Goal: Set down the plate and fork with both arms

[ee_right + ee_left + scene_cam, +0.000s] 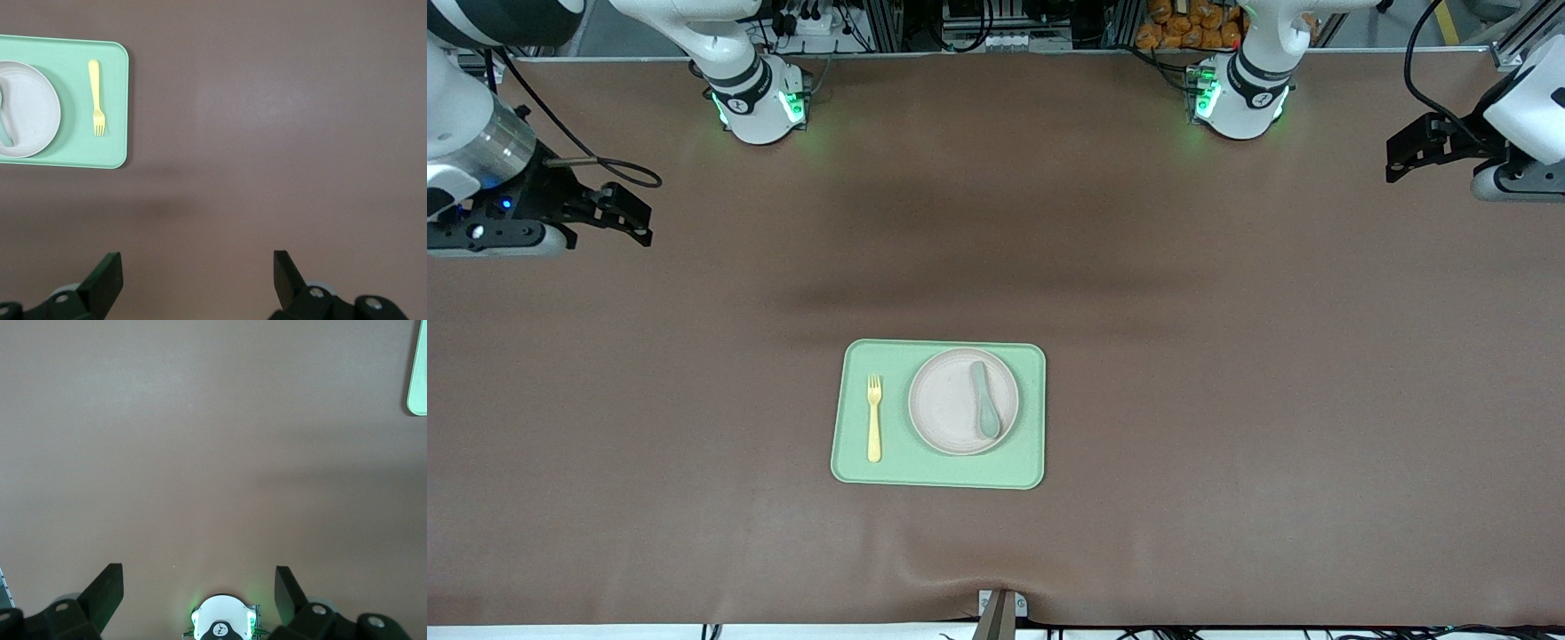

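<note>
The off-white plate (963,402) lies on the light-green tray (938,476) in the middle of the table, with a grey-green spoon (985,400) on it. The pale-yellow fork (874,418) lies on the tray beside the plate, toward the right arm's end. The right wrist view also shows the plate (27,110) and the fork (97,97). My right gripper (636,218) is open and empty over bare table at the right arm's end (197,273). My left gripper (1400,160) is open and empty over bare table at the left arm's end (199,590). Both are well away from the tray.
A brown mat covers the table (1227,400). The two arm bases (756,107) (1240,98) stand along the table's edge farthest from the front camera. A corner of the tray (419,387) shows in the left wrist view. A small metal bracket (1000,609) sits at the table's nearest edge.
</note>
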Available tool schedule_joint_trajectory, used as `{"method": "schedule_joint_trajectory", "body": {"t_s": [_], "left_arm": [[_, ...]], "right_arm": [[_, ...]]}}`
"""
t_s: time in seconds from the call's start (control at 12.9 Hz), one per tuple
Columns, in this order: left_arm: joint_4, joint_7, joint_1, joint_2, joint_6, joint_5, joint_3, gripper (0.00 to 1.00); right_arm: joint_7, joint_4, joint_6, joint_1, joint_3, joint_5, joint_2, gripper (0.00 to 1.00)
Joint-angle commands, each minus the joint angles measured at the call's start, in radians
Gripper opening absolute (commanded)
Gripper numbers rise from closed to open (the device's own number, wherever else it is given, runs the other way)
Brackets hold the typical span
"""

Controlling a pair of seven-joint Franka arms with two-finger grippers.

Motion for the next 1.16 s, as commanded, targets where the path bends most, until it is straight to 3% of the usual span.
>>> {"method": "schedule_joint_trajectory", "body": {"t_s": [0.0,0.23,0.47,0.93,1.09], "left_arm": [[0.005,-0.005,0.007,-0.006,-0.011,-0.017,-0.002,1.00],[0.005,-0.005,0.007,-0.003,-0.010,-0.017,-0.002,1.00],[0.006,-0.005,0.007,-0.004,-0.008,-0.017,-0.003,1.00],[0.006,-0.007,0.004,0.003,0.022,-0.016,-0.003,1.00],[0.006,-0.008,0.002,0.005,0.033,-0.015,-0.005,1.00]], "right_arm": [[0.015,0.073,0.004,0.032,-0.018,0.003,0.050,1.00],[0.012,0.222,-0.042,0.022,-0.034,0.004,0.141,1.00],[0.015,0.229,-0.120,0.034,-0.061,0.009,0.137,1.00],[0.009,0.313,-0.119,0.032,-0.061,0.002,0.158,1.00],[0.008,0.298,-0.152,0.032,-0.059,0.007,0.148,1.00]]}}
